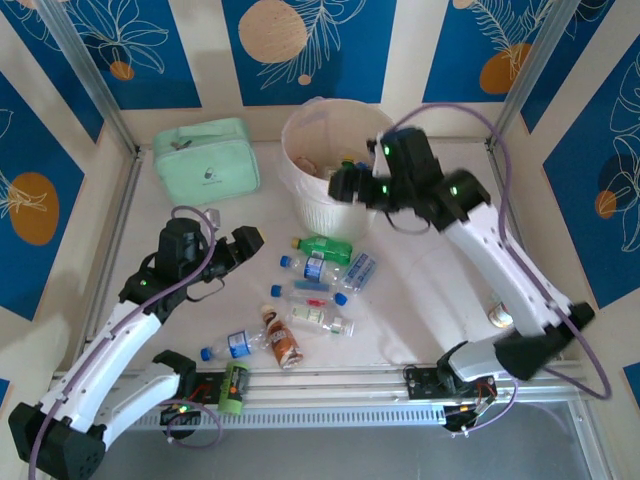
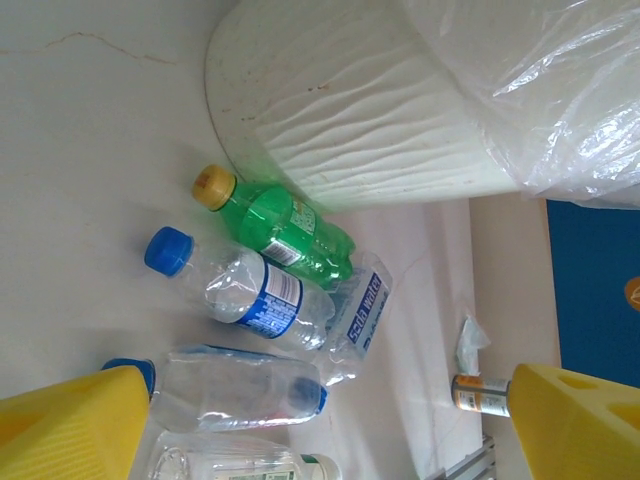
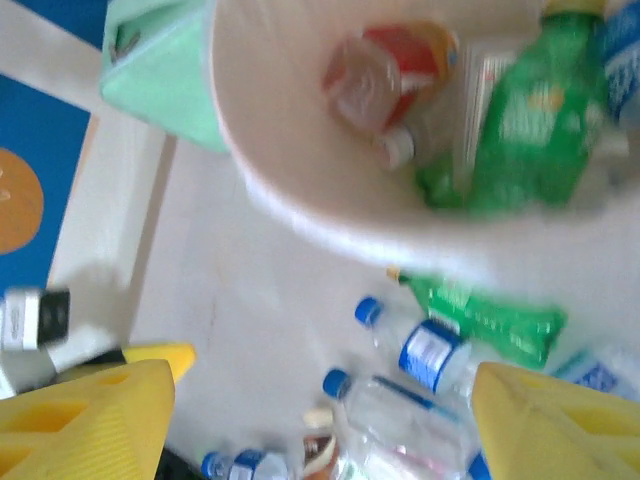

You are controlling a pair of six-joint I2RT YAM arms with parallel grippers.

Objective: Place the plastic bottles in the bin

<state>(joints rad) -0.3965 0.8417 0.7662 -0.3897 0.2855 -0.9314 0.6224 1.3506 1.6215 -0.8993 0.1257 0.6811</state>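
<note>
Right fingers [image 3: 85, 420] hover spread above the bin [image 1: 318, 208], apparently empty.

Overhead looks down on table [image 1: 420, 300]; wrist views close, sharing bin [image 1: 318, 212].

Ribbed white plastic, matt, on the wall of the bin [image 1: 318, 215]; thin translucent film, glossy and crinkled, as its liner [image 2: 560, 100]. Glossy see-through green plastic on the green bottle [image 2: 285, 228], topped by a duller yellow cap [image 2: 213, 186]. Clear, dented, shiny plastic on the labelled blue-capped bottle [image 2: 250, 290]. Matt off-white across the surface [image 2: 80, 180], faintly scuffed. Matt yellow plastic, finely ridged, on the fingers [image 2: 70, 430] of the left hand [image 2: 325, 420]. Smooth mint-green finish on the pouch [image 1: 205, 160]; material unclear. Bare silvery metal along the rail [image 1: 340, 385].
</note>
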